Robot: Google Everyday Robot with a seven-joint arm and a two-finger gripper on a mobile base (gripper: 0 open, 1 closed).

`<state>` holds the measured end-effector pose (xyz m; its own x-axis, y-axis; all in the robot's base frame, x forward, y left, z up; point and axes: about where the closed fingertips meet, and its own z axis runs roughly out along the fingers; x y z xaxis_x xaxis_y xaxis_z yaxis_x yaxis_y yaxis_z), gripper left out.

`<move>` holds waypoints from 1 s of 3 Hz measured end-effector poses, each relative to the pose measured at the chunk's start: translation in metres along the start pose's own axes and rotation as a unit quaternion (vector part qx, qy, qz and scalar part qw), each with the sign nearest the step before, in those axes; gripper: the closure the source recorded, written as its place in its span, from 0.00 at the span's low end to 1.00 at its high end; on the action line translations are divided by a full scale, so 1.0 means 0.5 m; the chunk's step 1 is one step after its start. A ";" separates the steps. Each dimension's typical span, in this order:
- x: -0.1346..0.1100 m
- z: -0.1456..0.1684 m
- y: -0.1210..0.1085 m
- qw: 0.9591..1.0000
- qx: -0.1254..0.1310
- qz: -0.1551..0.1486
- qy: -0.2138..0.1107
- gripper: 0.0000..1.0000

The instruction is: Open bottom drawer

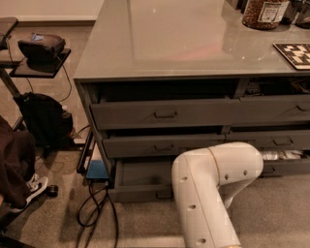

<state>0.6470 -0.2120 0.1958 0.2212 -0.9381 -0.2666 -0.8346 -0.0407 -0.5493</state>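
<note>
Partly open, bottom drawer lies beside the arm hiding the end effector; state untellable.

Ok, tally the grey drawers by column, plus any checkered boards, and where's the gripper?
Left-column drawers, including the bottom drawer: 3
Right-column drawers: 3
Checkered board: 1
Total: 7
Gripper: out of view behind the white arm.

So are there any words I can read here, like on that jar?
The jar label: has print, but too blurred to read.
The white packets: nothing readable.
The bottom drawer: no writing.
The gripper: hidden behind the white arm, so no markings show.
</note>
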 end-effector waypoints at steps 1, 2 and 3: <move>-0.064 -0.057 -0.012 1.000 0.006 -0.002 0.014 0.00; -0.154 -0.118 -0.068 0.998 0.053 -0.032 0.007 0.00; -0.207 -0.180 -0.062 0.994 0.095 -0.055 0.018 0.19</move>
<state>0.6046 -0.1444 0.3116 0.2855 -0.9432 -0.1696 -0.6949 -0.0819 -0.7144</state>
